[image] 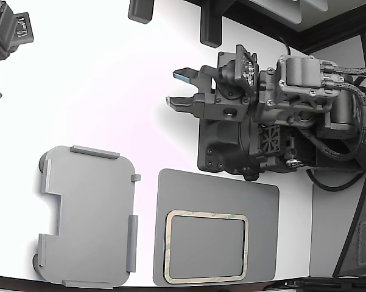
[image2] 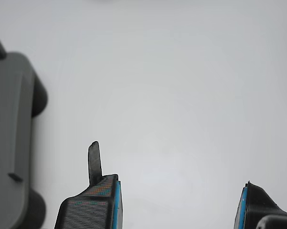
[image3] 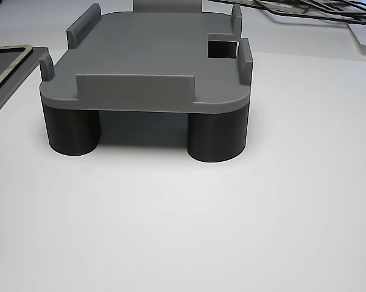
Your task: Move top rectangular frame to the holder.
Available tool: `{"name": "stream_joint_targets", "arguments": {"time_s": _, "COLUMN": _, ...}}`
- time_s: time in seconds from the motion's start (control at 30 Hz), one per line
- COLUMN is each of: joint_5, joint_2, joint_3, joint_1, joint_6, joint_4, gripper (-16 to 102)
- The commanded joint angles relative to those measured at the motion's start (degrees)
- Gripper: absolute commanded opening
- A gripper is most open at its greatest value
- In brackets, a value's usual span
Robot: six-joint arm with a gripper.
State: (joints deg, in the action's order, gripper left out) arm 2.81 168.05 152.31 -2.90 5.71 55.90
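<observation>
The tan rectangular frame with greenish marks lies flat on a dark grey mat near the table's front edge; its corner shows in the other view. The light grey holder stands on round feet at the exterior view's left, empty; it also shows in the other view and at the edge of the wrist view. My gripper is open and empty, above the bare table, beyond the mat and away from the frame. Its blue-padded fingertips show in the wrist view.
A white table carries everything. A second dark arm sits at the exterior view's far left corner. Dark posts stand at the table's back edge. Thin dark frames lie far behind the holder in the other view.
</observation>
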Motion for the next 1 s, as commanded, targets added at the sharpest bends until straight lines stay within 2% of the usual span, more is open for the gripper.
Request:
{"name": "stream_joint_targets", "arguments": {"time_s": 0.0, "joint_5": 10.55, "joint_2": -9.76, "joint_3": -11.78, "joint_1": 11.60, "joint_6": -0.62, "joint_4": -7.47, "gripper": 100}}
{"name": "stream_joint_targets", "arguments": {"time_s": 0.07, "joint_5": 13.36, "joint_2": -10.81, "joint_3": -12.57, "joint_1": 15.56, "joint_6": 1.49, "joint_4": -6.68, "gripper": 100}}
{"name": "stream_joint_targets", "arguments": {"time_s": 0.33, "joint_5": 15.82, "joint_2": -11.87, "joint_3": -12.66, "joint_1": 17.40, "joint_6": 1.93, "joint_4": -8.61, "gripper": 100}}
{"name": "stream_joint_targets", "arguments": {"time_s": 0.5, "joint_5": 18.81, "joint_2": -19.95, "joint_3": -21.71, "joint_1": 25.75, "joint_6": 11.87, "joint_4": 2.20, "gripper": 100}}
{"name": "stream_joint_targets", "arguments": {"time_s": 0.73, "joint_5": 22.85, "joint_2": -28.83, "joint_3": -28.65, "joint_1": 43.68, "joint_6": 29.36, "joint_4": 12.83, "gripper": 100}}
{"name": "stream_joint_targets", "arguments": {"time_s": 0.9, "joint_5": 23.73, "joint_2": -39.64, "joint_3": -37.09, "joint_1": 52.29, "joint_6": 39.55, "joint_4": 21.01, "gripper": 100}}
{"name": "stream_joint_targets", "arguments": {"time_s": 0.97, "joint_5": 22.06, "joint_2": -43.51, "joint_3": -41.04, "joint_1": 53.79, "joint_6": 42.28, "joint_4": 24.87, "gripper": 100}}
